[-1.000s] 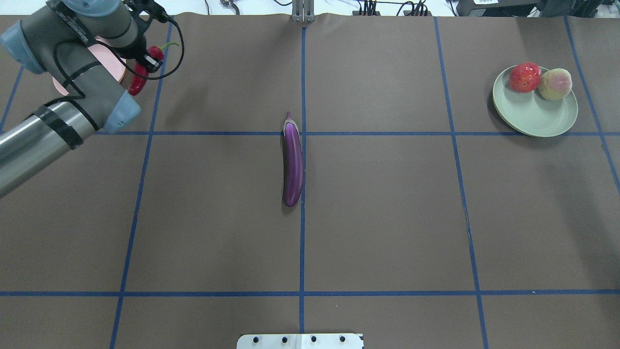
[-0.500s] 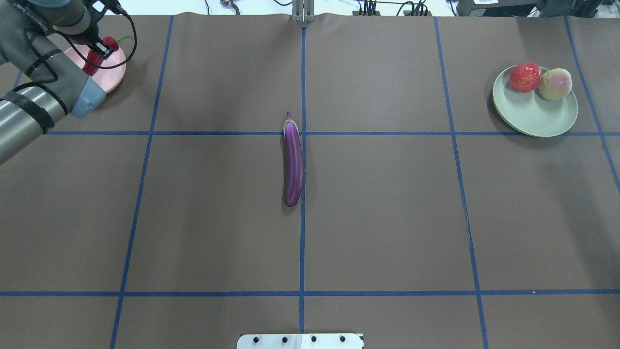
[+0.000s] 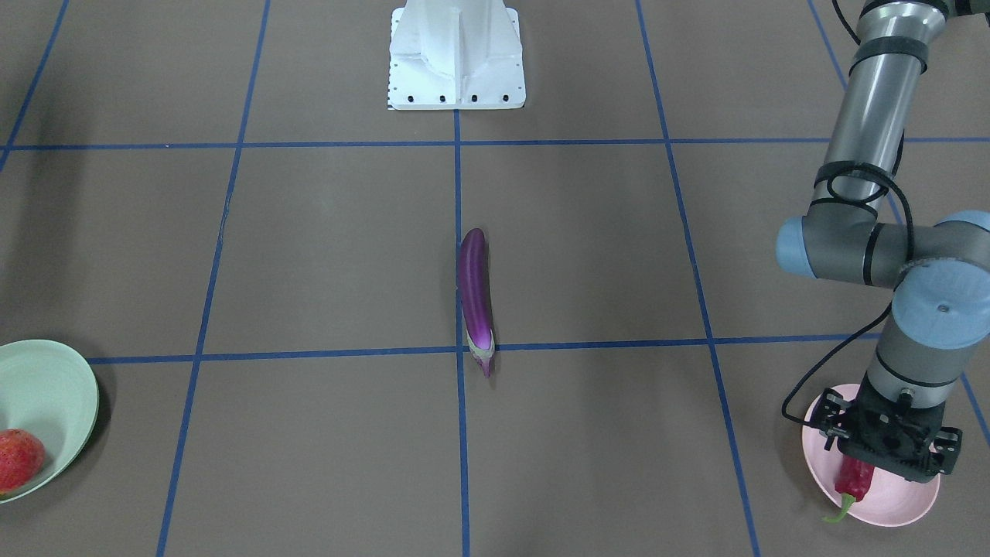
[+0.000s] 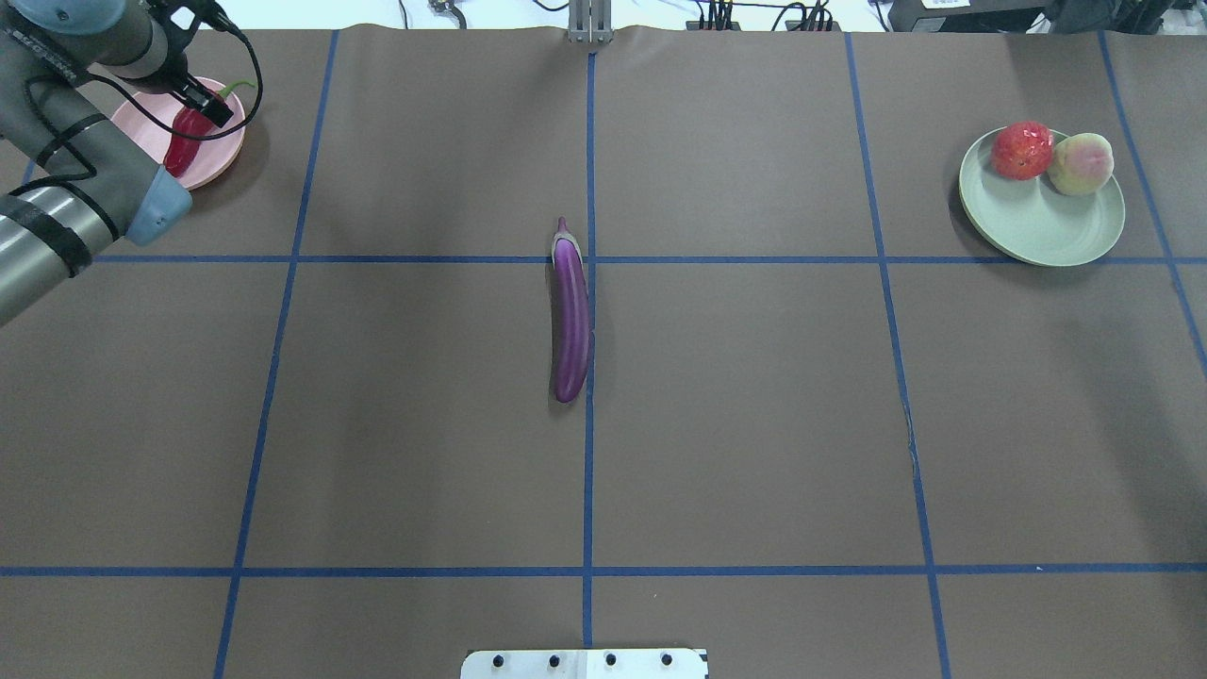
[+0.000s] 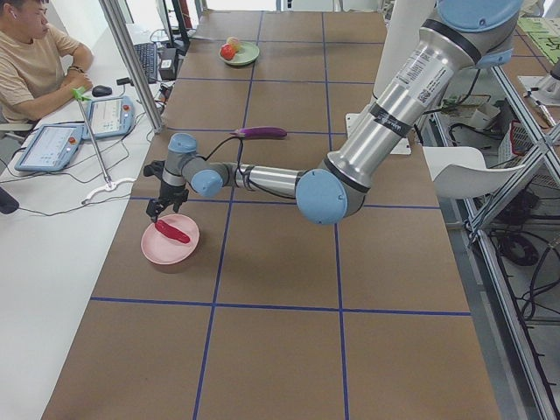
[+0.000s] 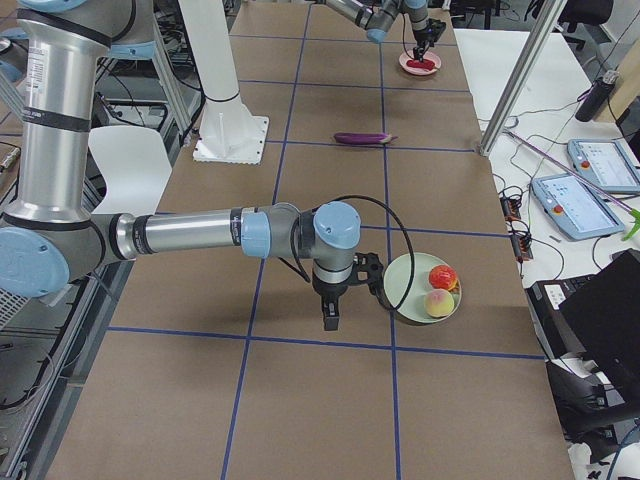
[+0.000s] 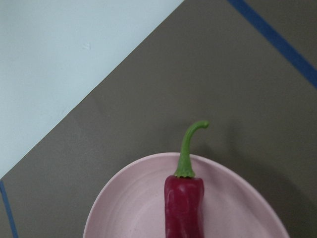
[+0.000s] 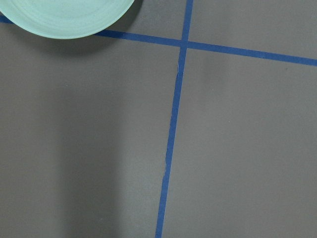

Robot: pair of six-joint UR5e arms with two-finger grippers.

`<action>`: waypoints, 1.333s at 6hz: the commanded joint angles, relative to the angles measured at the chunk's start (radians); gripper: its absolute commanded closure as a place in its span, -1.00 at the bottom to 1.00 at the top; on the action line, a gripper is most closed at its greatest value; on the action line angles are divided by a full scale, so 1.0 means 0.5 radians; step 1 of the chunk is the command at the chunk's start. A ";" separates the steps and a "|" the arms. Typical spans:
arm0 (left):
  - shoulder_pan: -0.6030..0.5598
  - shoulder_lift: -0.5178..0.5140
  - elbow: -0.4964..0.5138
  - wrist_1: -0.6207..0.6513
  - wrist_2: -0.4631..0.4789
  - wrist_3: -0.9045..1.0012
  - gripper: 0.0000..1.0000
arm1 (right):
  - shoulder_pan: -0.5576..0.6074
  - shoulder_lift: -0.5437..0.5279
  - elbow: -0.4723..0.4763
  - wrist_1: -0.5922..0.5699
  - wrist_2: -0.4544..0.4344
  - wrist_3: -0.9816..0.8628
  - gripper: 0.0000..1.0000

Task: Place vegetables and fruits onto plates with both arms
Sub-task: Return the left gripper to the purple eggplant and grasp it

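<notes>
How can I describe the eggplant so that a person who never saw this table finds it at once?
Start at the brown table with its blue tape grid and find the middle line running away from the robot. The eggplant lies alone along that line, near the table's centre. It is the only long, slim, glossy purple thing, with a pale green cap at its far end.

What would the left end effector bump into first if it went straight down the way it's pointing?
Most likely the red pepper. The left end effector points down over the pink plate, and the pepper lies on that plate right beneath it. Whether they already touch is unclear.
</notes>
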 commanded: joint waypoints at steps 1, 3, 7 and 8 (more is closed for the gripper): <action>0.169 -0.025 -0.250 -0.002 -0.194 -0.717 -1.00 | 0.000 0.000 0.000 0.000 0.009 0.002 -1.00; 0.518 -0.119 -0.502 -0.002 -0.088 -1.588 -1.00 | 0.000 0.003 0.000 0.000 0.009 0.002 -1.00; 1.148 -0.496 -0.506 0.517 0.642 -2.056 -1.00 | 0.000 0.003 0.003 0.000 0.009 0.005 -1.00; 1.201 -0.503 -0.494 0.565 0.704 -2.050 -0.84 | -0.003 0.003 0.003 0.000 0.015 0.005 -1.00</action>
